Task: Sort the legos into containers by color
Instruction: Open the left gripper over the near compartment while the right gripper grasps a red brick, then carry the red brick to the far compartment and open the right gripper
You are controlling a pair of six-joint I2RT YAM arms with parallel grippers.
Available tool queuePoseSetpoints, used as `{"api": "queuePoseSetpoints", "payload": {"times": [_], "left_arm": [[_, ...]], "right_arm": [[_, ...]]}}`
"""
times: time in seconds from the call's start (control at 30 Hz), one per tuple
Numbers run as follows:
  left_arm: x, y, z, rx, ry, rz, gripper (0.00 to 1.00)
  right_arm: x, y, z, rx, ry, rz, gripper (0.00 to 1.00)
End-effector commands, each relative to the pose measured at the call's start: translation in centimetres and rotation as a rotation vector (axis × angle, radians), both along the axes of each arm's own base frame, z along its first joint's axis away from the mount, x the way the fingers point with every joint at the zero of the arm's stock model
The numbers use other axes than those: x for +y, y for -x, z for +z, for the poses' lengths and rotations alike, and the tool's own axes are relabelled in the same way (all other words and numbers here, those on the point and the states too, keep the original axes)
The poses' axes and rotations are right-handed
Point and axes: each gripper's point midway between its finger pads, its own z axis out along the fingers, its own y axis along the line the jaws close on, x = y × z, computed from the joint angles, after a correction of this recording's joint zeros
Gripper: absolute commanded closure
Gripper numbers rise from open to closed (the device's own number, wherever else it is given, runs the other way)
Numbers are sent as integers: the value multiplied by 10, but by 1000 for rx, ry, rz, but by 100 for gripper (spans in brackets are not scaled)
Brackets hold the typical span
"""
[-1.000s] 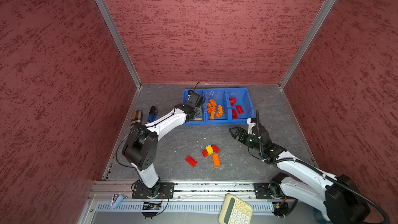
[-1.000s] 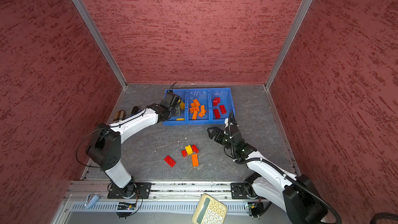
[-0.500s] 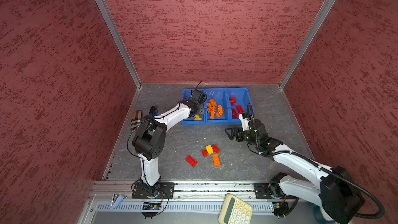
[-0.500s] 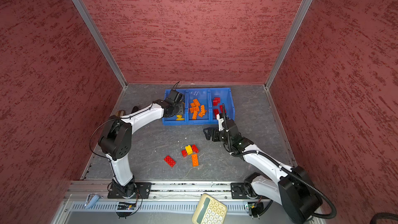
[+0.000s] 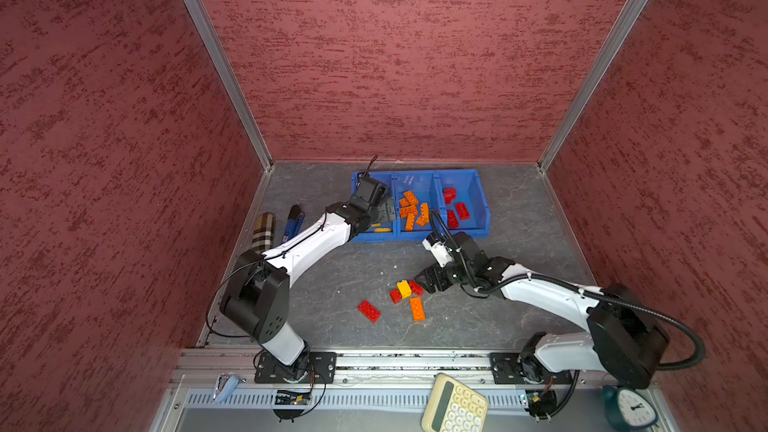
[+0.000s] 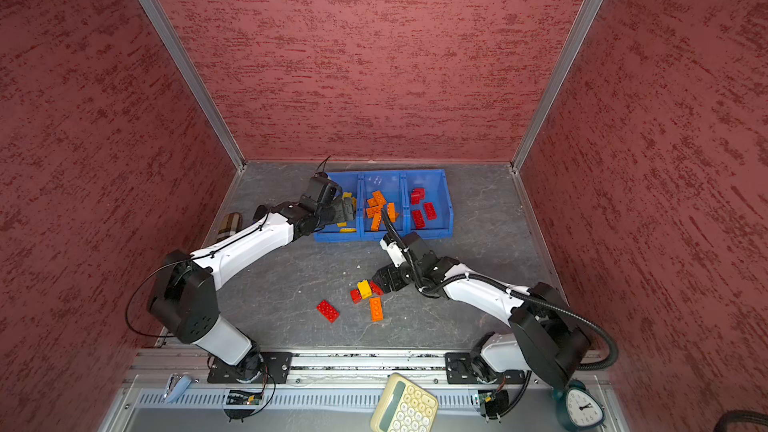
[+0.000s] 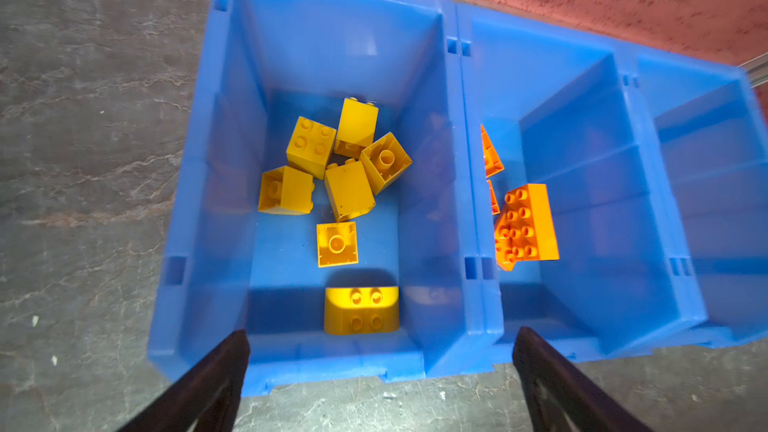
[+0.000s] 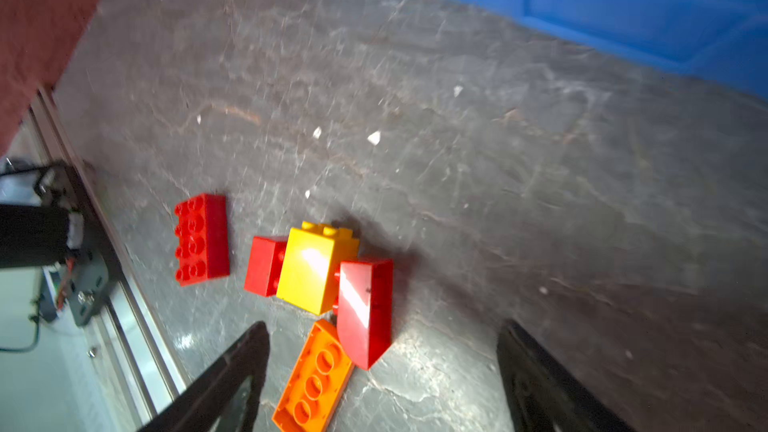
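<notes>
Three joined blue containers (image 5: 440,232) (image 6: 415,235) stand at the back. The left one (image 7: 432,184) holds several yellow legos (image 7: 348,195), the middle one orange legos (image 5: 413,209) (image 7: 525,224), the right one red legos (image 5: 455,209). My left gripper (image 7: 380,347) (image 5: 384,207) hangs open over the left container's front, a yellow brick (image 7: 360,310) lying just past its fingers. On the floor lie a red 2x4 (image 8: 202,238) (image 5: 369,310), a small red brick (image 8: 264,265), a yellow brick (image 8: 316,270) (image 5: 403,288), a red sloped brick (image 8: 365,309) and an orange 2x4 (image 8: 313,380) (image 5: 417,308). My right gripper (image 8: 384,334) (image 5: 424,280) is open, low beside this cluster.
A plaid roll (image 5: 264,232) and a blue-handled tool (image 5: 293,224) lie by the left wall. A calculator (image 5: 455,405) and a clock (image 5: 629,407) sit in front of the base rail. Red walls close in three sides.
My left gripper has opened over the left container, and a yellow brick now lies at its front. My right gripper has swung from near the containers down to the floor cluster.
</notes>
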Motion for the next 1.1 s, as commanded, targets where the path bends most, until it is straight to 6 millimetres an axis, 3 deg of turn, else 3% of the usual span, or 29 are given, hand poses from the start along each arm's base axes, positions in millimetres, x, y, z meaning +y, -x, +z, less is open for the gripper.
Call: {"api": "queuePoseSetpoints", "payload": {"times": [0.0, 0.2, 0.37, 0.6, 0.83, 1.07], "left_arm": [[5, 0, 9, -50, 15, 32, 1], [15, 5, 11, -56, -10, 52, 1], [19, 9, 5, -40, -23, 64, 1], [19, 10, 1, -30, -25, 66, 0], [15, 8, 2, -37, -23, 55, 1], [3, 7, 3, -44, -45, 31, 1]], "right_arm": [[2, 8, -13, -15, 101, 68, 22], [17, 15, -36, 20, 187, 145, 36], [13, 4, -47, -1, 275, 88, 50], [6, -9, -41, -54, 305, 17, 73], [-3, -37, 16, -175, 179, -116, 84], [-61, -87, 74, -271, -68, -402, 86]]}}
